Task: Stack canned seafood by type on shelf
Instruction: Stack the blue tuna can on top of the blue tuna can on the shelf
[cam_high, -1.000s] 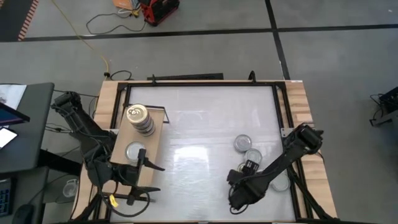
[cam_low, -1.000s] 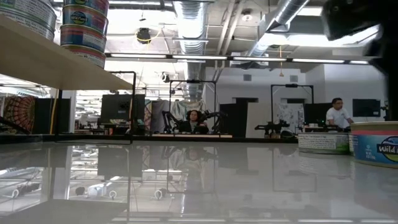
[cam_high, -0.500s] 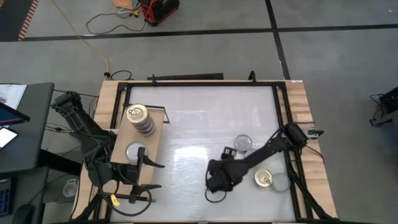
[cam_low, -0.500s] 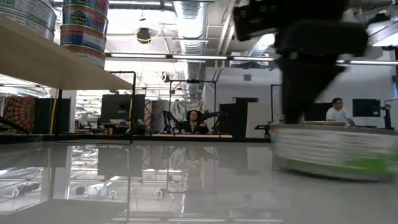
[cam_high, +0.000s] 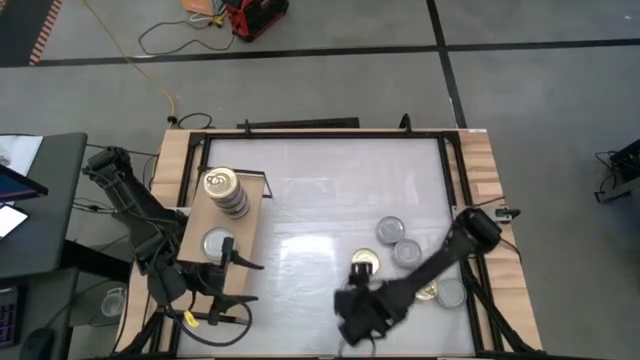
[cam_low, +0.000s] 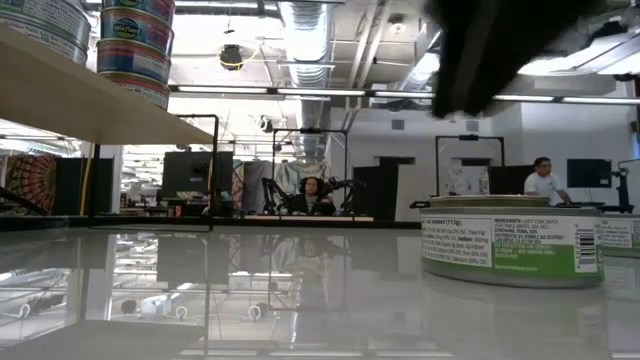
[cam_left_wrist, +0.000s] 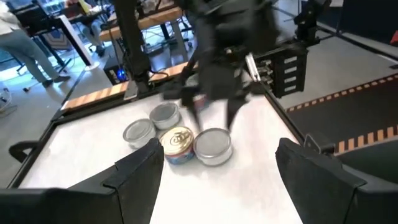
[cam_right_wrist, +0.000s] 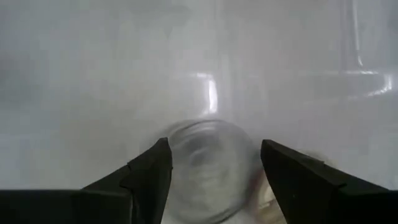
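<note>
The right claw (cam_right_wrist: 214, 165) stood with fingers apart over a blurred silver-topped tin (cam_right_wrist: 208, 168) on the worktop (cam_high: 320, 190); the tin's near edge was cut off.

A: The counter (cam_high: 320, 190) has a white, glossy top; in the low view it mirrors the ceiling lights.

B: The tins (cam_left_wrist: 177, 140) look like metal, some tops gold and shiny, others dull silver-grey, and the nearest tin (cam_low: 512, 240) wears a printed paper label.

A: The shelf (cam_high: 245, 250) is pale matt wood, with a thin black metal frame.
</note>
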